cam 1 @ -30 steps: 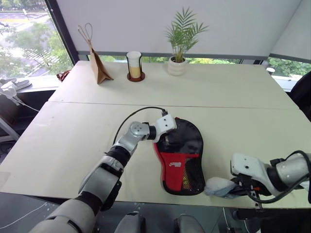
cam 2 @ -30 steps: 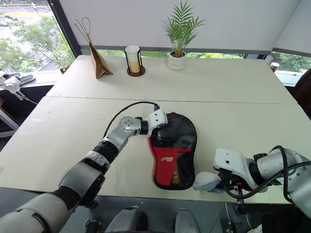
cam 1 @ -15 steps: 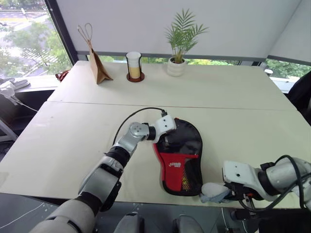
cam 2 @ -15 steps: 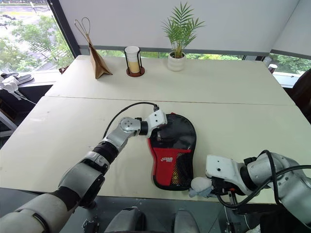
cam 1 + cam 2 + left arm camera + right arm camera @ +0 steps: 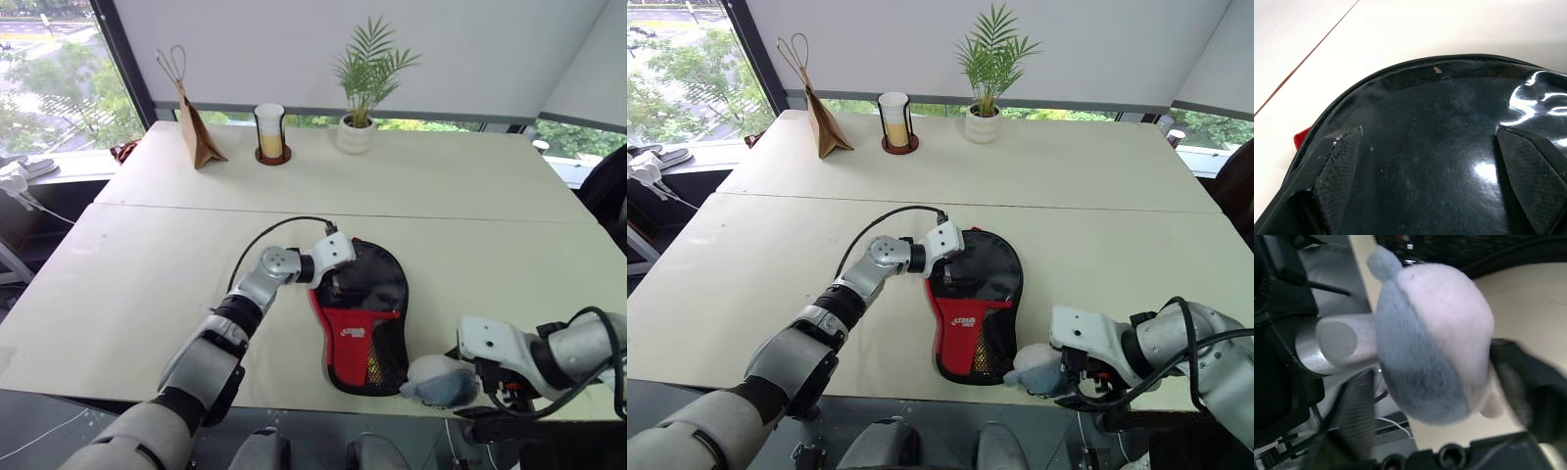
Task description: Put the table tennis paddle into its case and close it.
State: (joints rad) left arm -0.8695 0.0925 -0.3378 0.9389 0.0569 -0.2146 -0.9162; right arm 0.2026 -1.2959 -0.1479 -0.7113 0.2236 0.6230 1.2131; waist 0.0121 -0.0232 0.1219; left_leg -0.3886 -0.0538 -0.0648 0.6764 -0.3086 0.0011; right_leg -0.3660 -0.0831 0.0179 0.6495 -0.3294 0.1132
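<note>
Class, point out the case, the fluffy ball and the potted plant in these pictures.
case [image 5: 364, 328]: left eye view, on its red panel.
fluffy ball [image 5: 438, 380]: left eye view, middle of the fluff.
potted plant [image 5: 984, 122]: right eye view, on its white pot.

White logo print on the case's red panel [image 5: 356, 331], too small to read

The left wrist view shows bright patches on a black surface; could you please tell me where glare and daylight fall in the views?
Left wrist view: white glare streaks on the glossy black case, with the remaining surface evenly dim. Left eye view: daylight comes through the windows behind the table, leaving a faint sheen on the case's round end.
</note>
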